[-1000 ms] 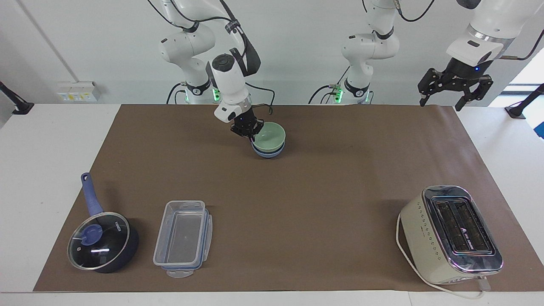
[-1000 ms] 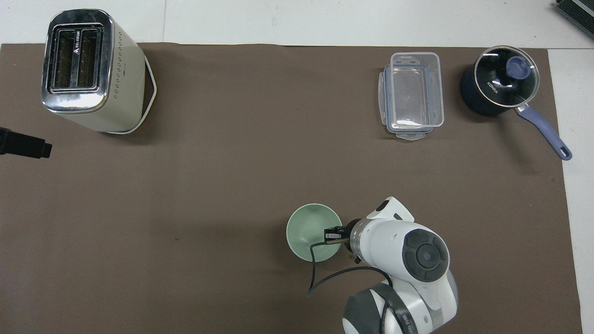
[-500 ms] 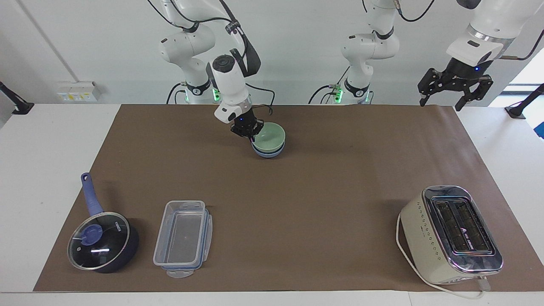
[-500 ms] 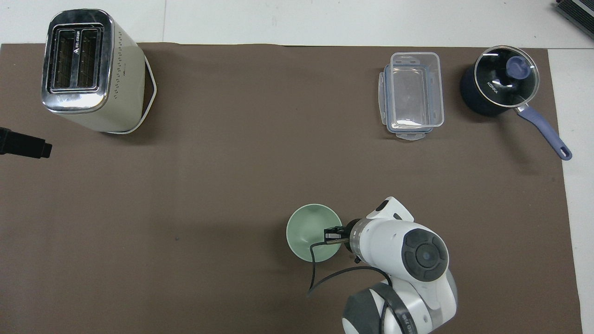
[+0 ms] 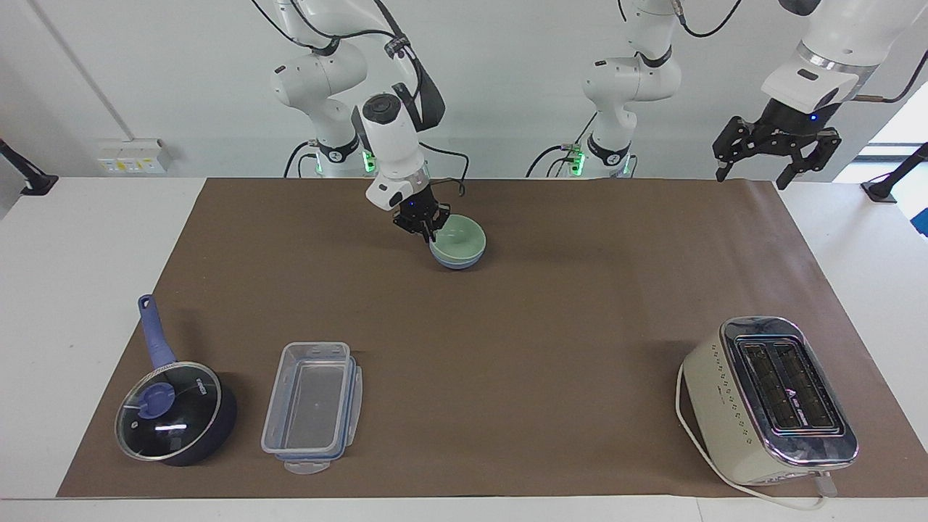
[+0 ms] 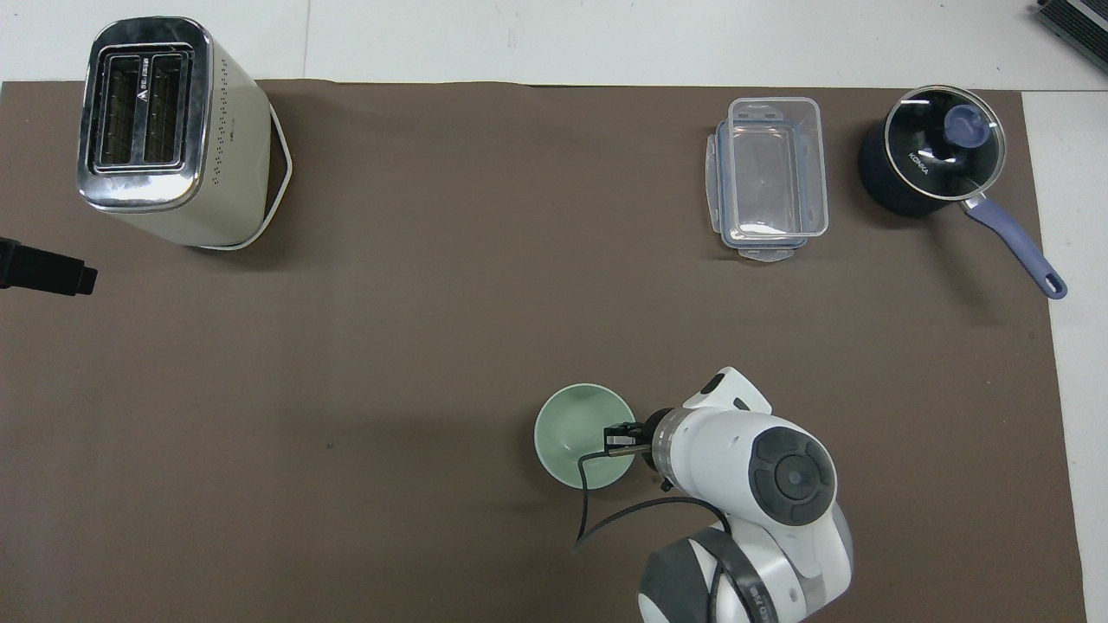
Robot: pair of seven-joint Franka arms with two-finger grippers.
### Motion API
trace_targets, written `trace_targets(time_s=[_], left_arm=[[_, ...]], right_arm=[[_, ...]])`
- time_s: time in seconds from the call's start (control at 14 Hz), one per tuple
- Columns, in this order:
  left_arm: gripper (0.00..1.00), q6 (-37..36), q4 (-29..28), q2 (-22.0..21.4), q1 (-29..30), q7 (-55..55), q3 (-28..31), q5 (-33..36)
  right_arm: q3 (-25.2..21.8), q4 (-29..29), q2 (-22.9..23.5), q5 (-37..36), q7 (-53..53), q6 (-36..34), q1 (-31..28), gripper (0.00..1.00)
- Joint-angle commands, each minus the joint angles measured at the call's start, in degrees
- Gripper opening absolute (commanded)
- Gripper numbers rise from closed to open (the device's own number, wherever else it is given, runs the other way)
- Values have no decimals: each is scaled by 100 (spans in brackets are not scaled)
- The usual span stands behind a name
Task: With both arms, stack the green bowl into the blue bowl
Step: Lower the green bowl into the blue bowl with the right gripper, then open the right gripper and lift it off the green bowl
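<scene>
The green bowl sits nested in the blue bowl, whose rim and underside just peek out below it; the pair rests on the brown mat of the worktop, toward the robots' edge and roughly midway along it. The right claw is down at the green bowl's rim on the side toward the right arm's end, a rim pinch that suits lowering one bowl squarely into another of the same size; whether its fingers are clamped on that rim or parting from it I cannot tell. With the green bowl seated this deep, the stacking looks essentially done, and what remains is probably letting go and lifting clear without dragging the bowl askew. The left claw waits with its fingers spread wide, empty, raised over the mat's corner at the left arm's end, well apart from the bowls, likely parked there out of the way
</scene>
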Motion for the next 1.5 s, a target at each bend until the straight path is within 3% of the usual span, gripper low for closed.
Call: trace_targets(time_s=[0.0, 0.07, 0.21, 0.57, 0.79, 1.43], left_arm=[[100, -96, 45, -27, 22, 9, -14, 109], [100, -96, 45, -27, 22, 9, -14, 109], [100, -96, 45, -27, 22, 9, -14, 118], [100, -96, 45, -27, 22, 9, -14, 109], [100, -96, 45, -27, 22, 9, -14, 118], [100, -96, 45, -27, 22, 9, -14, 109]], right_arm=[[14, -38, -22, -99, 48, 134, -8, 14], [14, -20, -13, -108, 48, 134, 0, 21], [5, 198, 118, -448, 66, 160, 1, 100], [-48, 998, 84, -828, 13, -374, -341, 100], [-39, 1718, 84, -1241, -83, -1172, -728, 100], [-65, 3573, 31, -1277, -1427, -3450, -2265, 100]])
